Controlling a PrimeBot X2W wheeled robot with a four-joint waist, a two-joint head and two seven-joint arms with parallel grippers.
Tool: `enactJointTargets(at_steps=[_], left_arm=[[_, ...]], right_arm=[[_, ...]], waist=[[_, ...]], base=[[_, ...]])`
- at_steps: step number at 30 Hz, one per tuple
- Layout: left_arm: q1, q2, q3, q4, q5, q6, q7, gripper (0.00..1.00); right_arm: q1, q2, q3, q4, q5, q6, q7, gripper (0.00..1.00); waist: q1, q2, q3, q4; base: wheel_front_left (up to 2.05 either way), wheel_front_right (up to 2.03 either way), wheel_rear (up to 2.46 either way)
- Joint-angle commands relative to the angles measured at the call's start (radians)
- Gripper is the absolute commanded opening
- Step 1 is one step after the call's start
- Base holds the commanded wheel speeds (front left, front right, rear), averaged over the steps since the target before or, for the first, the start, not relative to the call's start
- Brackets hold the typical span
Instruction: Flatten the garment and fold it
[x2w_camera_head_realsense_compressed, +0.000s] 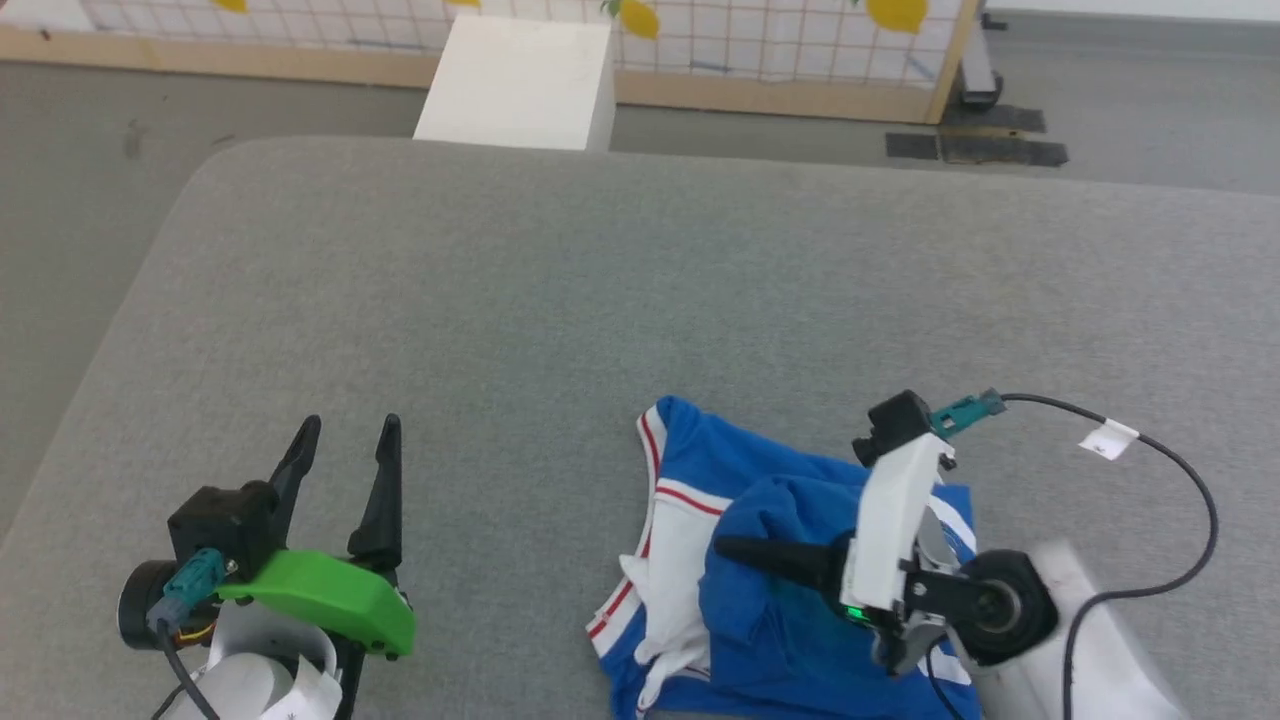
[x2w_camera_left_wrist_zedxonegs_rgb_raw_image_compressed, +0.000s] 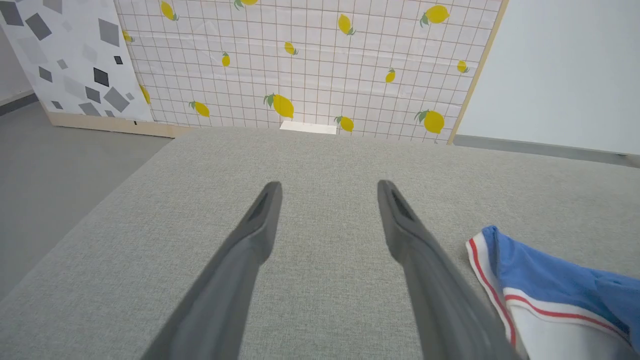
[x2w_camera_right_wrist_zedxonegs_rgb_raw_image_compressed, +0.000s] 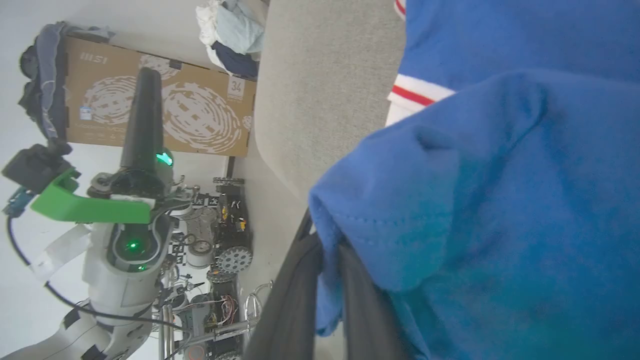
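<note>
The garment (x2w_camera_head_realsense_compressed: 770, 600) lies crumpled at the near right of the grey padded surface (x2w_camera_head_realsense_compressed: 600, 300), blue with a white sleeve and red-and-white trim. My right gripper (x2w_camera_head_realsense_compressed: 722, 547) points left over it and is shut on a raised fold of the blue cloth. In the right wrist view that fold (x2w_camera_right_wrist_zedxonegs_rgb_raw_image_compressed: 400, 215) is pinched between the fingers (x2w_camera_right_wrist_zedxonegs_rgb_raw_image_compressed: 295, 310). My left gripper (x2w_camera_head_realsense_compressed: 350, 430) stands open at the near left, apart from the garment, with nothing between its fingers (x2w_camera_left_wrist_zedxonegs_rgb_raw_image_compressed: 250, 250). The garment's trimmed edge (x2w_camera_left_wrist_zedxonegs_rgb_raw_image_compressed: 545, 295) lies to the right of them.
A white box (x2w_camera_head_realsense_compressed: 520, 85) stands beyond the surface's far edge, with a lemon-patterned panel (x2w_camera_head_realsense_compressed: 780, 45) behind it. Grey floor (x2w_camera_head_realsense_compressed: 70, 200) lies off the left edge. The right arm's cable with a white tag (x2w_camera_head_realsense_compressed: 1110, 438) loops over the surface at the right.
</note>
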Motion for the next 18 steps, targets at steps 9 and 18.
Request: enactJointTargets(at_steps=[9,18], left_arm=[[-0.036,-0.028,-0.011,0.043,0.005,-0.020,-0.023,1.00],[-0.045,-0.030,-0.013,0.063,0.006,-0.024,-0.030,1.00]], right_arm=[[-0.091,0.000,0.118,0.201,-0.121,-0.001,-0.183,0.20],[-0.156,0.000,0.283,0.197,-0.089,-0.001,-0.274,1.00]], waist=[[0.0000,0.0120,0.054,0.041],[0.0000,0.0120,0.038,0.030]], base=[[0.00,0.00,0.00],[0.00,0.00,0.00]])
